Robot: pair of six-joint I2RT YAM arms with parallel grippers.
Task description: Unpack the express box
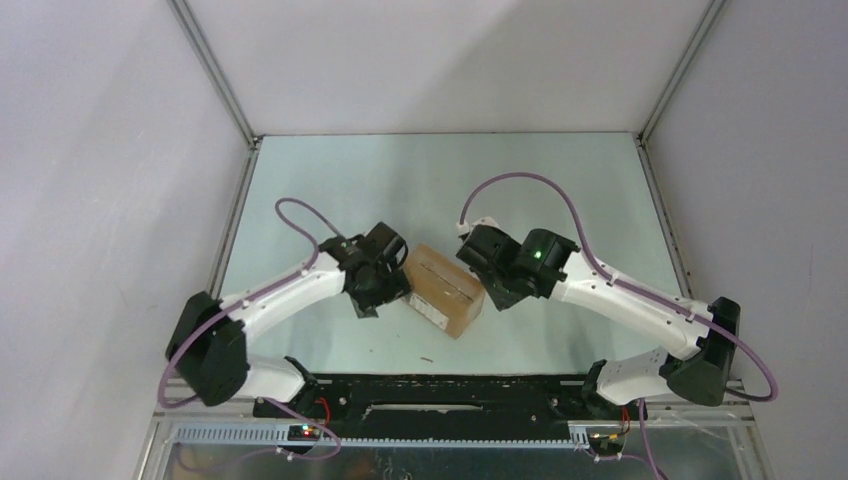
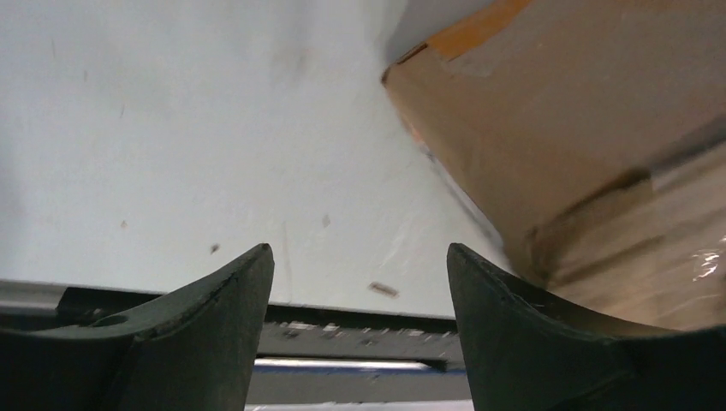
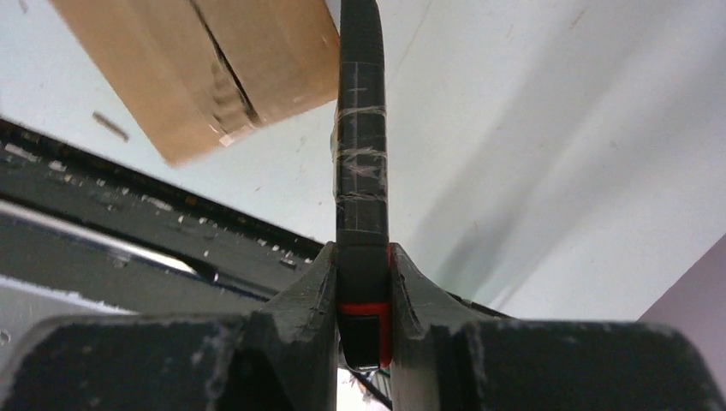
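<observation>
The express box (image 1: 443, 289) is a small brown taped carton lying at the middle of the table between my two arms. In the left wrist view the express box (image 2: 582, 145) fills the upper right. In the right wrist view the express box (image 3: 201, 64) sits at the upper left with its top seam split. My left gripper (image 2: 360, 257) is open and empty, with its right finger (image 2: 514, 317) close to the box's side. My right gripper (image 3: 362, 253) is shut on the slim red-and-black utility knife (image 3: 360, 154), which points away from the camera beside the box's right end.
The black base rail (image 1: 430, 395) runs along the table's near edge. A small brown scrap (image 1: 427, 358) lies on the table in front of the box. Grey walls (image 1: 100, 150) stand on the left, right and back sides.
</observation>
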